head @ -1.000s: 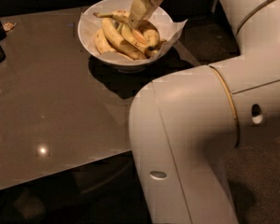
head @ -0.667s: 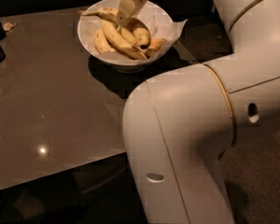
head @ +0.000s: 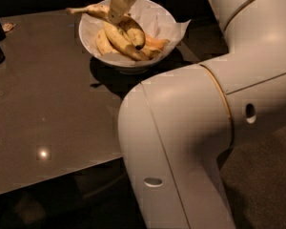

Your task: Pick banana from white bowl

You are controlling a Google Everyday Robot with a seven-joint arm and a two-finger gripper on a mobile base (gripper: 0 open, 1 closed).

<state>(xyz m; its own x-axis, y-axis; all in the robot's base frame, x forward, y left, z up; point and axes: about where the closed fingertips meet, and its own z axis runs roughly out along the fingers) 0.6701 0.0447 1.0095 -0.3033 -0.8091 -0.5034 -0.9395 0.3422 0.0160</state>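
- In the camera view, the white bowl [head: 93, 44] sits at the far side of the brown table [head: 47, 94], with crinkly white paper [head: 178, 30] in it.
- The banana [head: 132, 31] is held in the gripper over the bowl. It is long, curved and spotty, with a dark tip, and it is pressed against a shorter banana [head: 115, 38].
- Its stem end [head: 88, 9] pokes out over the left rim, and an orange banana [head: 156, 43] lies on the right side.
- The gripper [head: 117, 13] is at the top of the bowl, right above the pile and around the spotty banana's middle. I cannot tell how wide open it is, but it has hold of the banana.
- The big white arm [head: 205, 128] fills the front and hides the near right part of the table.
- To do this step well, I think the gripper should keep its hold on the middle of the spotty banana.
- It should squeeze softly, since a ripe banana squashes easily.
- It should lift slowly and straight up, because the joined banana may come too and the paper may drag along.
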